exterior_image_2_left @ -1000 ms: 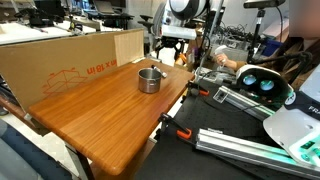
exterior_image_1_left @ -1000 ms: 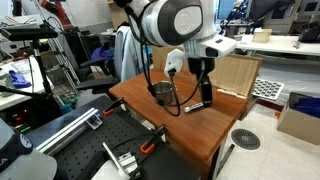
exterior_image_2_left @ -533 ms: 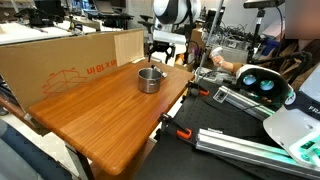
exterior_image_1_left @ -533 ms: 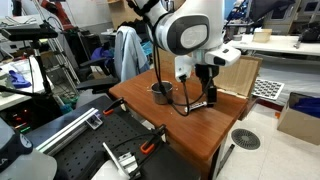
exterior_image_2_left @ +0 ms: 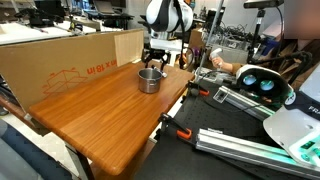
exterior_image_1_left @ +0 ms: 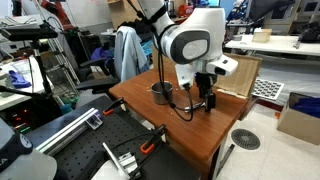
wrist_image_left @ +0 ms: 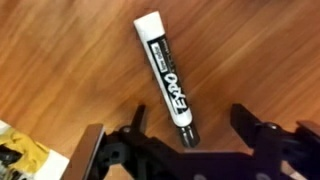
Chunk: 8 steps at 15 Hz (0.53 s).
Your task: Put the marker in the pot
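Note:
The marker (wrist_image_left: 168,75) lies flat on the wooden table: a white Expo pen with a black end. In the wrist view its black end lies between my gripper's (wrist_image_left: 190,118) open fingers, nearer the left finger, and nothing is held. In both exterior views the gripper (exterior_image_1_left: 205,98) (exterior_image_2_left: 156,62) points down, low over the table near its edge. The small shiny steel pot (exterior_image_1_left: 161,92) (exterior_image_2_left: 150,80) stands upright on the table, close beside the gripper. I can make out the marker in the exterior views.
A large cardboard box (exterior_image_2_left: 60,65) stands along the table's back edge. A wooden panel (exterior_image_1_left: 236,74) stands by the table's far corner. A round grey grille disc (exterior_image_1_left: 245,139) lies on the floor. Metal rails and clamps (exterior_image_2_left: 230,140) sit beside the table.
The arm has swung and lowered the gripper toward the tabletop, closer to the pot. The pot has not moved.

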Each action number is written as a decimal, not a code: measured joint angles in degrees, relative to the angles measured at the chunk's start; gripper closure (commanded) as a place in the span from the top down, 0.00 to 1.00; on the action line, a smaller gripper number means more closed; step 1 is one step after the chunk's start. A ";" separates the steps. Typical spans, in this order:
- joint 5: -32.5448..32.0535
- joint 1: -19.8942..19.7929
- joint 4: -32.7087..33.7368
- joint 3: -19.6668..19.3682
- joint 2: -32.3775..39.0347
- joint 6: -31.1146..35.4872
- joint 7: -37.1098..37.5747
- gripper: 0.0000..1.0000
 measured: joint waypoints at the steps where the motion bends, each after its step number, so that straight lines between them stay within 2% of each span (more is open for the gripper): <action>1: 0.00 -0.02 0.12 -0.01 0.08 -0.03 -0.44 0.52; 7: 0.00 0.47 1.54 0.10 0.04 -0.20 -1.61 0.05; 8: 0.00 0.53 1.74 0.13 0.03 -0.24 -1.69 0.01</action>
